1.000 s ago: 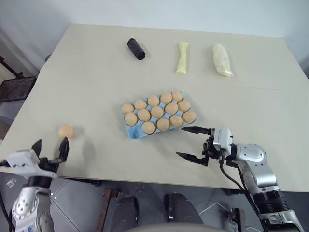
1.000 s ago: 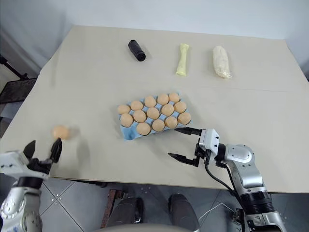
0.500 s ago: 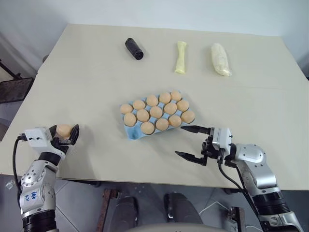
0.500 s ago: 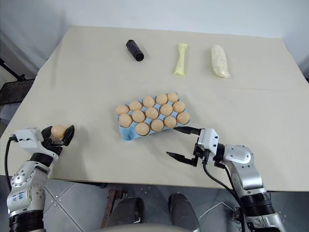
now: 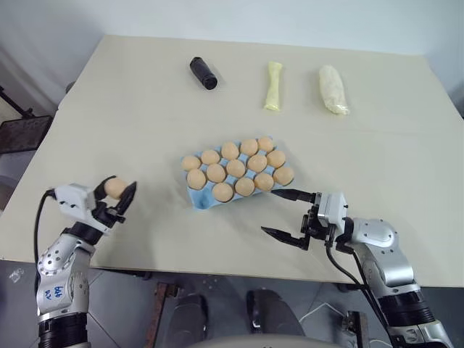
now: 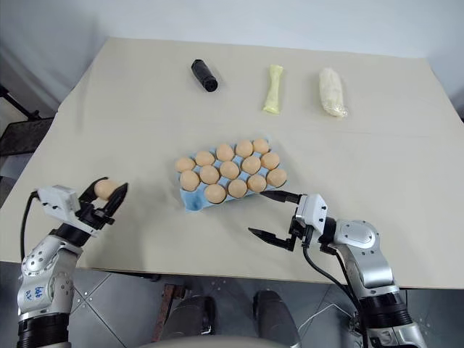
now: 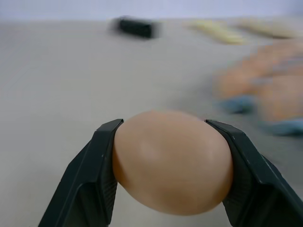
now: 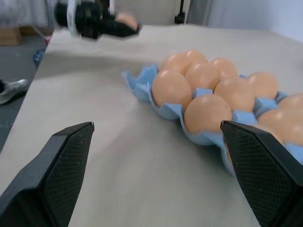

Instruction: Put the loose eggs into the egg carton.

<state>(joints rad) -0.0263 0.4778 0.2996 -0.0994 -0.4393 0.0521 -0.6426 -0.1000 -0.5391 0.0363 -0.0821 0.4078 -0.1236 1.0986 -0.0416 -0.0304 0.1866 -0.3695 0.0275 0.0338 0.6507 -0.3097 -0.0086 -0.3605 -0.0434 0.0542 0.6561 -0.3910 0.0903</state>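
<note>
Since a second ago your left gripper (image 5: 116, 196) has closed in on the loose egg (image 5: 114, 188) at the lower left of the head views and lifted it off the table (image 5: 130, 116); in the left wrist view you can see the egg (image 7: 173, 168) clamped between the two black fingers (image 7: 92, 177), one on each side. You now hold that egg just above the near left edge of the table, well apart from the egg carton (image 5: 199, 197). The carton sits near the middle of the frame, a light blue tray turned at a slant, and you can count fourteen eggs in its cups, with one bare blue cup at its lower left corner. Your right gripper (image 5: 284, 215) has stayed where it was, just below and right of the carton, its fingers spread wide and holding nothing; its wrist view looks between them across the carton's near rows (image 8: 203, 94). Along the upper part of the frame lie a black cylinder (image 5: 204, 72), a pale yellow bag (image 5: 273, 85) and a white bag (image 5: 333, 89), all well apart from the carton. Blue handwriting shows on your left forearm, too small to read with certainty.
</note>
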